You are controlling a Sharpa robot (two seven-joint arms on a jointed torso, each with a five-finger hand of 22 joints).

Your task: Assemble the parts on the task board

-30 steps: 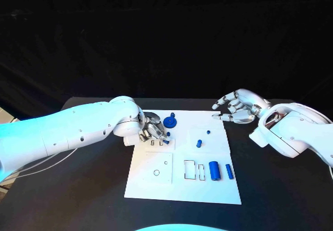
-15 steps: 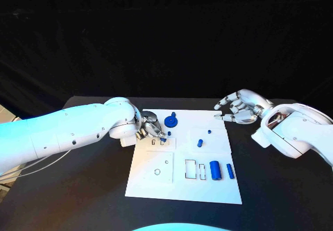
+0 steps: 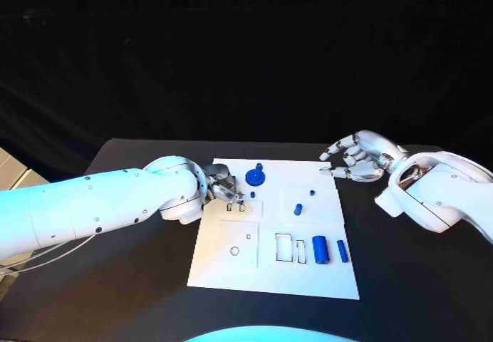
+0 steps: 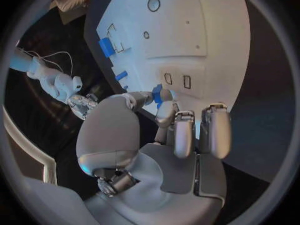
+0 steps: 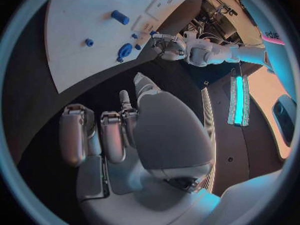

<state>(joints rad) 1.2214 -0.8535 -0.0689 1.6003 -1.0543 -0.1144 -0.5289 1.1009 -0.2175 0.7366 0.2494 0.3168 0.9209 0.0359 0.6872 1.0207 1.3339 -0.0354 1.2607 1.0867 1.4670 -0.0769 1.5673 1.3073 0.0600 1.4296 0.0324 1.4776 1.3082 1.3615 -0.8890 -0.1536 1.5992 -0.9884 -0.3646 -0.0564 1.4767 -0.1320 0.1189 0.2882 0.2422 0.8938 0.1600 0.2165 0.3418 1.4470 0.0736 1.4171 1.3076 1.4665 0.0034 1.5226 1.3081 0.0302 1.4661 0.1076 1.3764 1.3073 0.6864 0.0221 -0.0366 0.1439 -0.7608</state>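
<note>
left hand (image 3: 225, 188) lower, pinching part (image 4: 157, 94)

Task board (image 3: 276, 271) in the middle of the surface (image 3: 134, 285), left robot hand (image 3: 224, 187) over its left edge, right robot hand (image 3: 356, 161) beyond its far right corner.

black table (image 3: 123, 285), white task board (image 3: 272, 274) flat on it

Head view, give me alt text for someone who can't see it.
The left robot hand pinches a small blue part over two slots near the far left corner of the white task board. The right robot hand hovers empty beyond the board's far right corner; other blue parts lie on the board.
</note>
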